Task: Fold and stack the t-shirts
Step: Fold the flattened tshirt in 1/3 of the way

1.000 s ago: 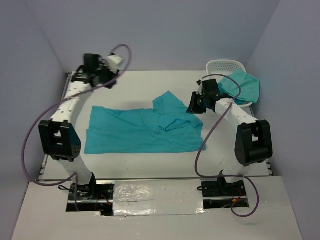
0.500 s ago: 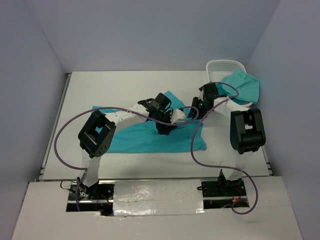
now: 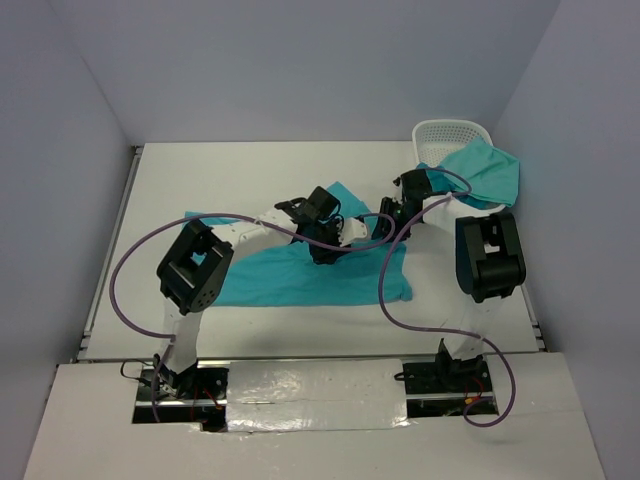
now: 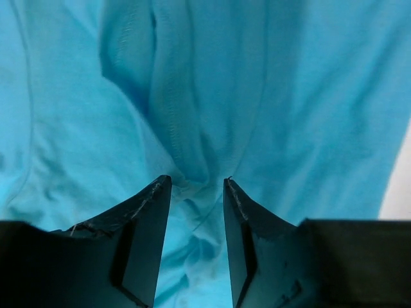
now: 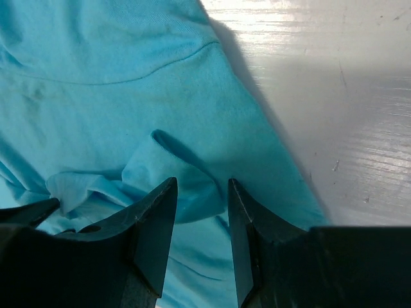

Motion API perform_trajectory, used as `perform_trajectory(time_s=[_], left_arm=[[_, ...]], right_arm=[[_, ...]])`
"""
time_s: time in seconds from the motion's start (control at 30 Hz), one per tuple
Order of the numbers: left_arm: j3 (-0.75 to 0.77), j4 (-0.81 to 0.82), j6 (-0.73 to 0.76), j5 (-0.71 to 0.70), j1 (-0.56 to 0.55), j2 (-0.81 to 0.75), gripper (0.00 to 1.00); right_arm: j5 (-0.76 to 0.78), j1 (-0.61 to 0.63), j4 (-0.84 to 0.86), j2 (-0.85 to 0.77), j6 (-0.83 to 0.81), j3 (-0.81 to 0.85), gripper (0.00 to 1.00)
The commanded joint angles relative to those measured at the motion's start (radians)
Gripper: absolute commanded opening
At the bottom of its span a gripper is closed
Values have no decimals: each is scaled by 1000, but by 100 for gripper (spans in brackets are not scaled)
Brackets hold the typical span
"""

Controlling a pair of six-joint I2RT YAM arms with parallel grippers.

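Shirt lies on worktop, centre, both arms covering its right half; left pincer straddles a ridge, grip unclear; right pincer spread over a fold; second shirt drapes basket, upper right.

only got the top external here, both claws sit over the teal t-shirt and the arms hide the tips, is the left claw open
observer: yes, the left wrist view shows the left claw with jaws apart and a puckered ridge of the t-shirt running up between them
operator: and the right one
observer: the right claw is open too, its jaws either side of a small raised fold of cloth
operator: mid shirt or near an edge
observer: near an edge, bare white table starts just right of that fold
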Motion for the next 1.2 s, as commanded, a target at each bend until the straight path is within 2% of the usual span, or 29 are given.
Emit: perform_trajectory(time_s=[0.0, 0.13, 0.17, 0.3, 0.33, 0.37, 0.4, 0.53, 0.57, 0.6, 0.67, 0.7, 0.73, 0.87, 1.0, 1.1, 1.13, 1.17], left_arm=[[5, -26, 20, 108, -1, 15, 51], [-1, 27, -8, 60, -4, 31, 47], [-1, 40, -17, 12, -4, 35, 37], [-1, 58, -21, -16, -4, 49, 23], [-4, 58, -24, -11, -4, 51, 17], [-4, 61, -28, -13, -4, 51, 6], [-6, 66, -34, -16, -4, 54, 2], [0, 61, -46, -4, -3, 52, 0], [2, 60, -51, -4, -3, 51, 0], [5, 63, -60, -7, -3, 51, 0], [11, 81, -112, -45, 11, 49, 0], [23, 95, -135, -45, 25, 49, 0], [35, 98, -161, -33, 40, 52, 0], [114, 60, -242, -8, 123, 97, 0], [163, -20, -238, 67, 135, 132, 0], [149, -22, -256, 92, 140, 143, 0], [148, -19, -271, 88, 149, 150, 0], [157, -20, -284, 69, 154, 155, 0]], right_arm=[[-12, 11, 26, -7, -2, 23, 45], [-15, 24, 14, -4, -2, 27, 43], [-17, 27, 10, -5, 1, 24, 42], [-23, 24, 7, -27, 8, 1, 43], [-27, 25, 7, -37, 9, -1, 43], [-32, 28, 9, -41, 12, -3, 42], [-35, 28, 9, -42, 18, -3, 42], [-20, 28, -16, -36, 14, 10, 41], [-21, 28, -16, -34, 12, 10, 37], [-24, 28, -17, -27, 11, 14, 28], [-41, 27, -19, -16, 11, 33, 16], [-49, 24, -20, -4, 17, 42, 1], [-55, 25, -23, -1, 20, 53, 0], [-60, 10, -40, 21, 61, 140, 0], [-54, -2, -69, 62, 95, 206, 0], [-44, -7, -92, 102, 107, 246, 0], [-44, -9, -92, 110, 119, 258, 5], [-46, -9, -89, 122, 126, 263, 25]])
